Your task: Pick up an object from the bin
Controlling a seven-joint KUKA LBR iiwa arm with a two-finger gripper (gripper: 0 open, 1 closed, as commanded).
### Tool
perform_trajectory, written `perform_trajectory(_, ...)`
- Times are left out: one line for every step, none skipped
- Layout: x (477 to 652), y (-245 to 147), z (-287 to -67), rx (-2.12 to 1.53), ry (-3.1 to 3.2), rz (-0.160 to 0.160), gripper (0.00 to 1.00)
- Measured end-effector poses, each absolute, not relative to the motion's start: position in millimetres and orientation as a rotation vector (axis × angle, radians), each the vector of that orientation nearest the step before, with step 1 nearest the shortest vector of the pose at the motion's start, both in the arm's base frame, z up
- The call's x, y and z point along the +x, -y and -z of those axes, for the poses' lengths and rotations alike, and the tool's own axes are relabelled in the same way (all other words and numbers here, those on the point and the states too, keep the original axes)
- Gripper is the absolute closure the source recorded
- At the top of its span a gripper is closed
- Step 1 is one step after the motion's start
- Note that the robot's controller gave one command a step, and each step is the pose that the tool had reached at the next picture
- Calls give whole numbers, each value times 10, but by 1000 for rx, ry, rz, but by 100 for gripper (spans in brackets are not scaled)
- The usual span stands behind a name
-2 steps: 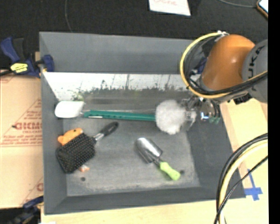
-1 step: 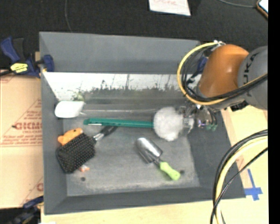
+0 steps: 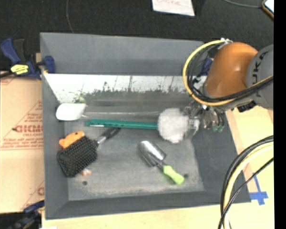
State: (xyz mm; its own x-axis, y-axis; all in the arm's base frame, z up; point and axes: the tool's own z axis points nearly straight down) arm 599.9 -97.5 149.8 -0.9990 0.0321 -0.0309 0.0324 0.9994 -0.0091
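One overhead view onto my grey bin point(image 3: 119, 56). My pincer point(image 3: 203, 120) hangs low beneath the arm's orange cover point(image 3: 229, 70); I cannot tell whether it is spread or pressed together. Just beside it, to its left in the view, lies a white fluffy duster head point(image 3: 172, 126) on a long green stick point(image 3: 121, 124). Below and left of the pincer rests a metal scoop point(image 3: 151, 152). Well away to its left are a white spoon point(image 3: 70, 111) and a black brush point(image 3: 77, 157). I judge the duster light, with soft, yielding fluff. The stiff stick right behind the fluff offers the surer hold.
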Motion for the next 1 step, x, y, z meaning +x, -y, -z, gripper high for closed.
perform_trajectory(6030, 1039, -782, 132, -3109, 13, 100)
